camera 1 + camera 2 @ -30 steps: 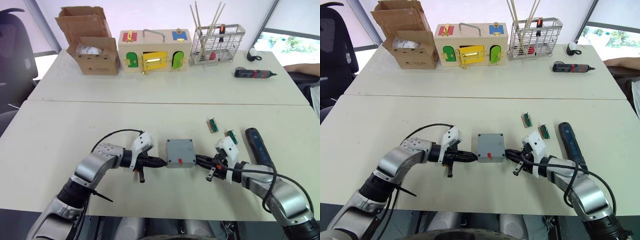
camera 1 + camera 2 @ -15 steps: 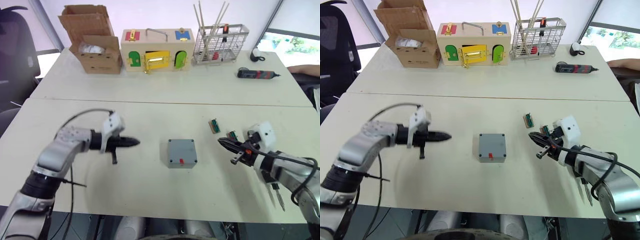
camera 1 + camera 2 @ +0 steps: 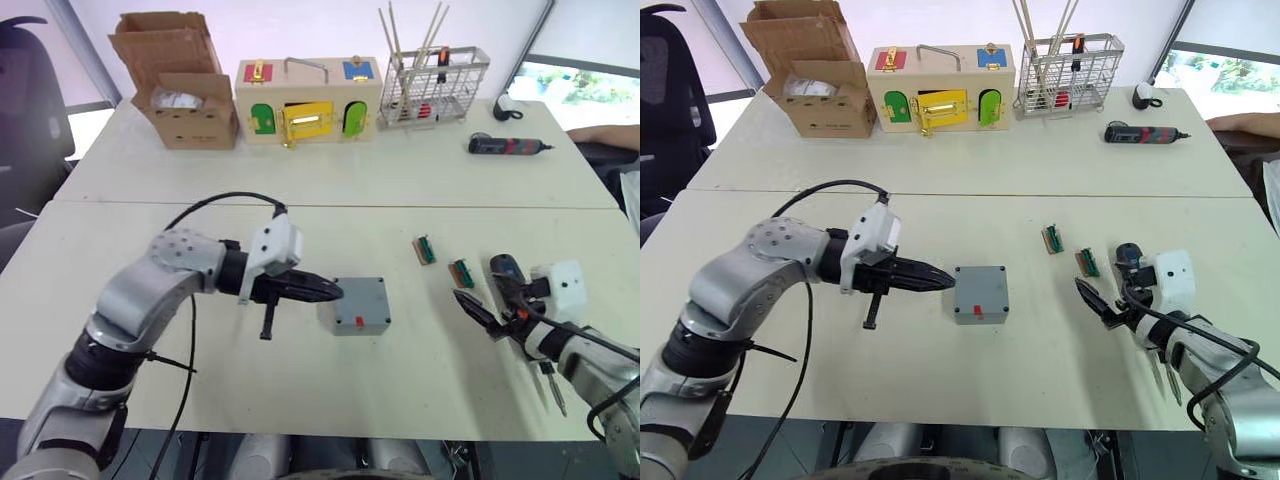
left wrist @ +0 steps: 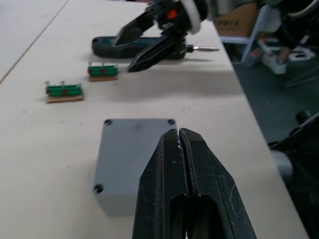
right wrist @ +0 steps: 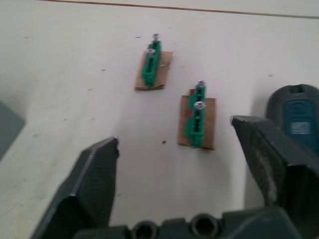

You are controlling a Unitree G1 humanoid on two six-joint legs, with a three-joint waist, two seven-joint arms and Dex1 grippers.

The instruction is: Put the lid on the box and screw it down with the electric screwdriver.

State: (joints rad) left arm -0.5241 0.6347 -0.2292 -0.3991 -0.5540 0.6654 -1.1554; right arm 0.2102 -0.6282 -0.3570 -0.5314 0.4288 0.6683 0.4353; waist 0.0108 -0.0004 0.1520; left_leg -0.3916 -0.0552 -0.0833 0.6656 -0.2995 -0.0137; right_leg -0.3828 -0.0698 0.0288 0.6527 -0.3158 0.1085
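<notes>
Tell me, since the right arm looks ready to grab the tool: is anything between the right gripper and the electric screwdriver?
Nothing visible blocks it. The right gripper, fingers open, hovers right beside the electric screwdriver, which lies on the table. The two green terminal blocks lie ahead of the gripper, next to the screwdriver, not between them.

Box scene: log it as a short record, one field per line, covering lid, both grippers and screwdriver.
box: grey box at the near table's middle, red mark facing the robot
lid: lid on the box
left gripper: left gripper shut, tips at the box's left edge
right gripper: right gripper open, off to the box's right
screwdriver: electric screwdriver lying on the table beside the right gripper, not held
</notes>
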